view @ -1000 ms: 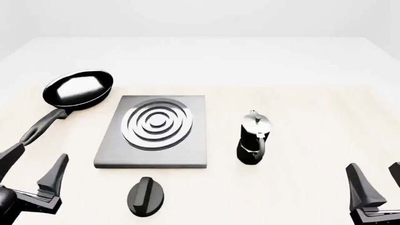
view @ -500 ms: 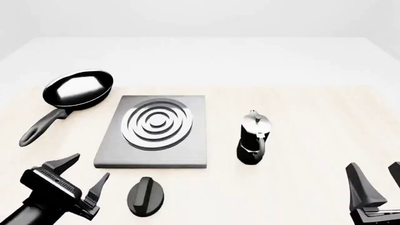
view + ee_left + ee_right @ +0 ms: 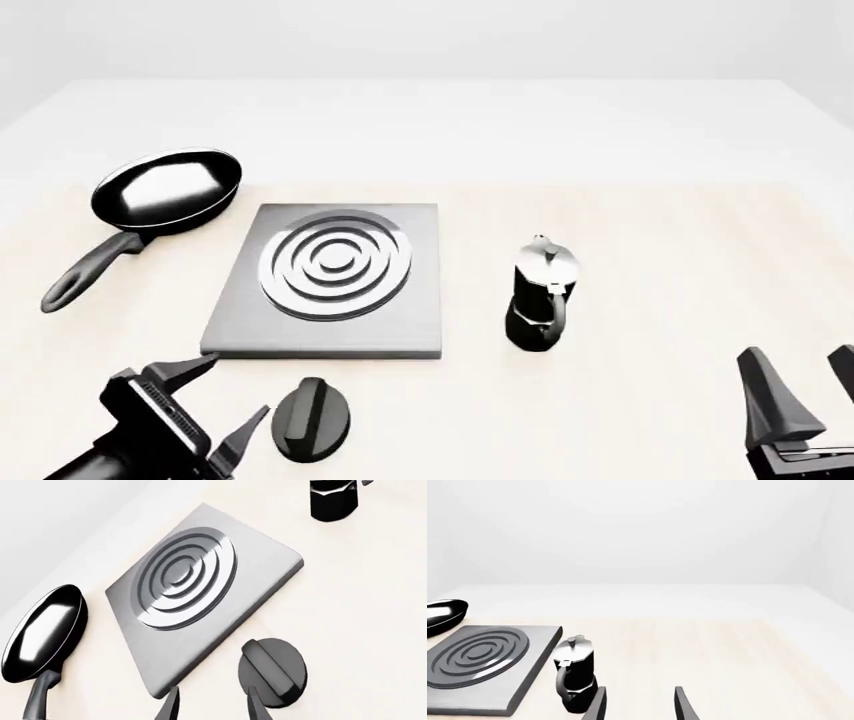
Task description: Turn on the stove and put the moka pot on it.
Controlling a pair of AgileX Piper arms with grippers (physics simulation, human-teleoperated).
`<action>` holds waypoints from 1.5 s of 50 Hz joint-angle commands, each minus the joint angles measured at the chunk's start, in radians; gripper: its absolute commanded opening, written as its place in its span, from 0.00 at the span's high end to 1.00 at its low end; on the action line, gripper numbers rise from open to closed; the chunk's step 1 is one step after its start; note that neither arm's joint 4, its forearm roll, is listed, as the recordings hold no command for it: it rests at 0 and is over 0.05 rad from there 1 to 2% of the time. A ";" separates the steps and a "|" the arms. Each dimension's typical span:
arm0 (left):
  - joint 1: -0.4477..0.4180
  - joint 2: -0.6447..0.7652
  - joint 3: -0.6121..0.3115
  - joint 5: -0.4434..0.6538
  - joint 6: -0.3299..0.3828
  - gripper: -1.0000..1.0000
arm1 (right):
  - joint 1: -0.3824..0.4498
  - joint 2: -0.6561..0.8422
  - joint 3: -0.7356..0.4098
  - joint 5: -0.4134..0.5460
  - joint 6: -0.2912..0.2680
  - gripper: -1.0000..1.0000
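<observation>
The stove (image 3: 326,283) is a flat grey plate with silver burner rings in the middle of the table; it also shows in the left wrist view (image 3: 200,590) and the right wrist view (image 3: 484,662). Its round black knob (image 3: 311,418) lies apart in front of it, also in the left wrist view (image 3: 272,672). The moka pot (image 3: 539,297) stands upright on the table right of the stove, also in the right wrist view (image 3: 575,672). My left gripper (image 3: 214,405) is open and empty just left of the knob. My right gripper (image 3: 801,385) is open and empty at the front right.
A black frying pan (image 3: 163,195) with a long handle lies left of the stove, also in the left wrist view (image 3: 40,640). The pale wooden table (image 3: 667,250) ends in a far edge against a white background.
My left gripper has swung in from the front left corner toward the knob and rotated. The right arm, pot, stove and pan have not moved.
</observation>
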 commanded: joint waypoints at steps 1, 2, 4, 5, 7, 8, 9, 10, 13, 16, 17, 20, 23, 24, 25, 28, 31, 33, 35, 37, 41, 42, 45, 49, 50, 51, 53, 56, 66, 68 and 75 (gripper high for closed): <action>-0.033 0.201 0.001 -0.151 0.008 0.00 | 0.001 0.001 0.001 -0.002 0.001 0.00; -0.031 0.223 0.001 -0.167 0.012 0.00 | 0.001 0.002 0.001 -0.002 0.001 0.00; -0.036 0.248 0.001 -0.180 0.017 0.00 | 0.002 0.001 0.001 -0.001 0.001 0.00; -0.039 0.255 0.001 -0.181 0.019 0.00 | 0.002 0.000 0.000 0.000 0.001 0.00; -0.043 0.303 0.001 -0.218 0.021 0.00 | 0.002 -0.003 0.000 0.003 0.001 0.00; -0.044 0.292 0.001 -0.207 0.021 0.00 | 0.002 -0.004 0.000 0.004 0.001 0.00; -0.050 0.306 0.001 -0.219 0.022 0.00 | 0.002 -0.005 0.000 0.004 0.001 0.00; -0.051 0.305 0.001 -0.218 0.020 0.00 | 0.002 -0.005 0.000 0.004 0.000 0.00; -0.067 0.299 0.001 -0.208 0.017 0.00 | 0.001 -0.004 0.000 0.004 0.001 0.00; -0.078 0.335 0.001 -0.230 0.016 0.00 | 0.002 -0.003 0.000 0.003 0.001 0.00; -0.082 0.366 0.001 -0.259 0.014 0.00 | 0.003 -0.003 0.000 0.004 0.001 0.00; -0.096 0.354 0.001 -0.246 0.010 0.00 | 0.003 -0.004 -0.001 0.005 0.001 0.00; -0.109 0.391 0.001 -0.284 0.002 0.00 | 0.003 -0.004 -0.001 0.006 0.001 0.00; -0.112 0.415 0.001 -0.309 0.000 0.00 | 0.004 -0.003 -0.001 0.005 0.001 0.00; -0.119 0.387 0.001 -0.284 -0.003 0.00 | 0.004 -0.003 -0.001 0.005 0.000 0.00; -0.153 0.262 0.001 -0.180 -0.021 0.00 | 0.004 0.000 0.000 0.002 0.001 0.00; -0.150 0.214 0.001 -0.139 -0.016 0.00 | 0.004 0.000 0.000 0.002 0.001 0.00; -0.136 0.198 0.001 -0.128 -0.010 0.00 | 0.004 -0.001 0.001 0.002 0.002 0.00; -0.129 0.096 0.001 -0.038 -0.011 0.00 | 0.005 0.001 0.001 0.001 0.002 0.00; -0.120 -0.172 0.001 0.163 -0.014 0.00 | 0.005 0.003 0.001 0.000 0.001 0.00; -0.104 -0.479 -0.013 0.396 -0.032 0.00 | 0.005 0.001 -0.001 0.002 0.000 0.00; -0.100 -0.512 -0.027 0.434 -0.031 0.00 | 0.006 0.000 -0.001 0.003 0.001 0.00; -0.104 -0.587 -0.061 0.518 -0.033 0.00 | 0.005 0.000 -0.001 0.003 0.001 0.00; -0.099 -0.609 -0.072 0.540 -0.035 0.00 | 0.005 0.002 0.000 0.000 0.001 0.00; -0.097 -0.614 -0.075 0.540 -0.042 0.00 | 0.005 0.002 0.000 0.000 0.001 0.00; -0.090 -0.645 -0.083 0.553 -0.050 0.00 | 0.006 0.002 0.001 0.000 0.000 0.00; -0.074 -0.705 -0.101 0.576 -0.071 0.00 | 0.005 0.003 0.001 -0.002 0.001 0.00; -0.040 -0.743 -0.115 0.580 -0.102 0.00 | 0.006 0.003 0.001 -0.001 0.000 0.00; 0.007 -0.856 -0.155 0.636 -0.140 0.00 | 0.022 0.055 -0.004 -0.041 -0.022 0.00; 0.006 -0.851 -0.157 0.638 -0.139 0.00 | 0.024 0.080 -0.020 -0.050 -0.037 0.00; 0.014 -0.859 -0.167 0.649 -0.138 0.00 | 0.077 0.187 -0.145 -0.030 -0.058 0.00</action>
